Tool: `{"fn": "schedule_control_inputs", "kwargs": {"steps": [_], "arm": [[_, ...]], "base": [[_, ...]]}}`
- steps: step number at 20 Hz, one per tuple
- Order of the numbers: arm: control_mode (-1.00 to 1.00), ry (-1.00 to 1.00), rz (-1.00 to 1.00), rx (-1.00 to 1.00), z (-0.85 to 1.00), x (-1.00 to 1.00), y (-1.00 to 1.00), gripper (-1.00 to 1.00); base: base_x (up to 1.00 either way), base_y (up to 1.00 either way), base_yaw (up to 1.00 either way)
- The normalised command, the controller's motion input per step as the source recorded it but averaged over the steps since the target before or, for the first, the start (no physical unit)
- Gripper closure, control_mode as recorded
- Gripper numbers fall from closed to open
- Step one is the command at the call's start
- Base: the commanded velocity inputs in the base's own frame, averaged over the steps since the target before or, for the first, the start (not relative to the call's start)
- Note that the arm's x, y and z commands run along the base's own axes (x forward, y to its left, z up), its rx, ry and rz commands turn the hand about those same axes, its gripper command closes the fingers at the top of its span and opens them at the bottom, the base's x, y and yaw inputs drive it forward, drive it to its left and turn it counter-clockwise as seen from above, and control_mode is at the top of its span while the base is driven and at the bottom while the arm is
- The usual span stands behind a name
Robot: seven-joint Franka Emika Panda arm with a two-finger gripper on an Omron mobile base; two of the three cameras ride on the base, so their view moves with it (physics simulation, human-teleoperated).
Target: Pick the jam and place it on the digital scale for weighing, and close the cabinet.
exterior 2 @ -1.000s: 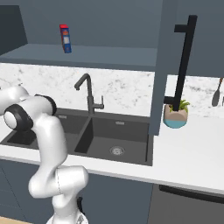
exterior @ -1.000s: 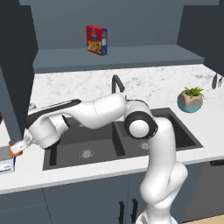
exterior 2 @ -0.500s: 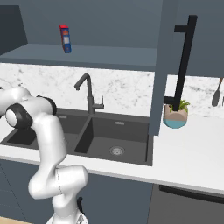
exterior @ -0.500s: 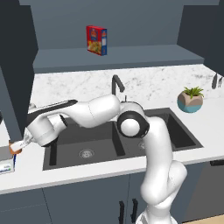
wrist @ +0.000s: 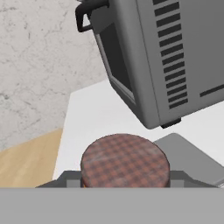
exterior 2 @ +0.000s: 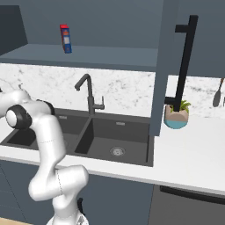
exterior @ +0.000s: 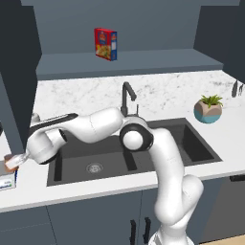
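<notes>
The small orange-brown jam jar with a plaid lid (wrist: 125,161) sat between the jaws, which apparently gripped it, widely parted, above the low white digital scale with a grey top plate (exterior: 7,179) on the white table (exterior: 95,184).

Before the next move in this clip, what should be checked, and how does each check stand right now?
1. Grip: the small orange-brown jam jar with a chequered lid sits between the fingers of the two-finger gripper: ok.
2. Position: in the left base view the jar is directly over the low white digital scale with a blue edge: ok.
3. Contact: jar bottom resting on the scale's grey plate: cannot tell.
4. Clearance: the grey slotted appliance stands apart from the jar: ok.
5. The dark blue-grey wall cabinet door with its long black bar handle closed: not ok, it stands open.
</notes>
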Motion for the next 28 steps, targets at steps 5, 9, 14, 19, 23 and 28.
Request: {"fn": "schedule_control_inputs", "kwargs": {"steps": [5,9,14,19,23,28], "arm": [[-1.0,-0.07,0.0,0.0,-0.14,0.04,0.22,1.0],[-1.0,-0.05,0.0,0.0,-0.05,0.12,0.04,1.0],[-1.0,-0.05,0.0,0.0,-0.1,0.15,0.0,1.0],[-1.0,-0.11,0.0,0.0,-0.12,0.11,0.0,1.0],[-1.0,-0.09,0.0,0.0,-0.15,0.04,0.05,1.0],[-1.0,-0.05,0.0,0.0,-0.21,0.02,0.11,1.0]], "base": [[0.0,0.0,0.0],[0.0,0.0,0.0],[0.0,0.0,0.0],[0.0,0.0,0.0],[0.0,0.0,0.0],[0.0,0.0,0.0]]}}
